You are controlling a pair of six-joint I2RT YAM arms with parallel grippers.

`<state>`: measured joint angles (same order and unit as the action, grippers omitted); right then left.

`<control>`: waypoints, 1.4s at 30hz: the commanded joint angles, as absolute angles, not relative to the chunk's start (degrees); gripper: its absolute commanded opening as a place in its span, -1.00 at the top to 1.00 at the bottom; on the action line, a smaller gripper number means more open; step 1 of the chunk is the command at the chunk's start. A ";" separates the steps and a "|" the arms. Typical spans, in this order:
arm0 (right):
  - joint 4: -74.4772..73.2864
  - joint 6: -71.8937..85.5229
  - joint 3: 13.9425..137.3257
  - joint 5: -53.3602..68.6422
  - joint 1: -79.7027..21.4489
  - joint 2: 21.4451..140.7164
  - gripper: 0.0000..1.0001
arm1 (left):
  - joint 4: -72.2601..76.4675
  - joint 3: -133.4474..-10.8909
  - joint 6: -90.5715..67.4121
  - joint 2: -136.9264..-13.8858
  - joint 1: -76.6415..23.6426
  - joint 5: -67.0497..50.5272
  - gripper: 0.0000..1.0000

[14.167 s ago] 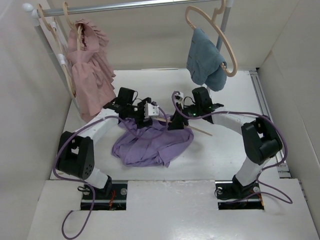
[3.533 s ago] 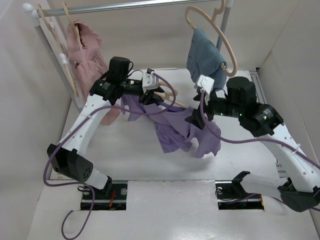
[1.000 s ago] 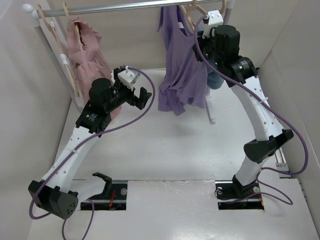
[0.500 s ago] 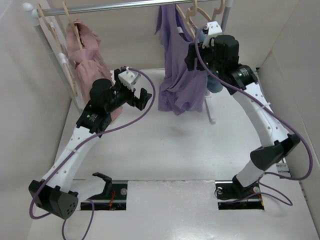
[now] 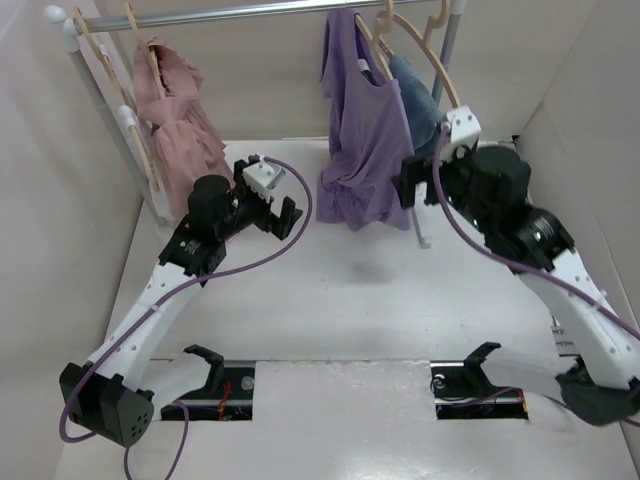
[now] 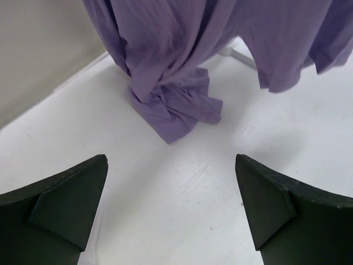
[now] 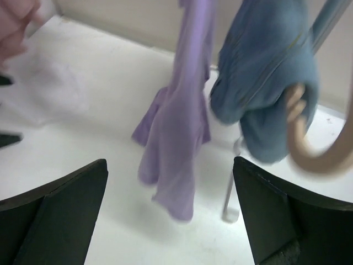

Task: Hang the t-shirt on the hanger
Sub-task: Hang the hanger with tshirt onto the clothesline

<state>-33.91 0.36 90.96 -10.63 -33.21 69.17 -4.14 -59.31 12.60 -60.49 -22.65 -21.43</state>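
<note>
The t-shirt hangs on the hanger from the rail, its lowest folds hanging clear of the table. Below the rail, the left gripper and right gripper flank the shirt, both spread wide and holding nothing.

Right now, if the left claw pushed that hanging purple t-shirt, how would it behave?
Probably floppy: the t-shirt drapes in loose folds, its hem hanging free above the table. It would likely sway, since it hangs from a hanger on the rail.
</note>
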 commanded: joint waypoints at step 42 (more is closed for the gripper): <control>-12.48 21.98 38.76 -19.51 -8.88 56.16 -1.00 | 36.21 -7.21 7.12 -40.25 -11.69 1.67 -1.00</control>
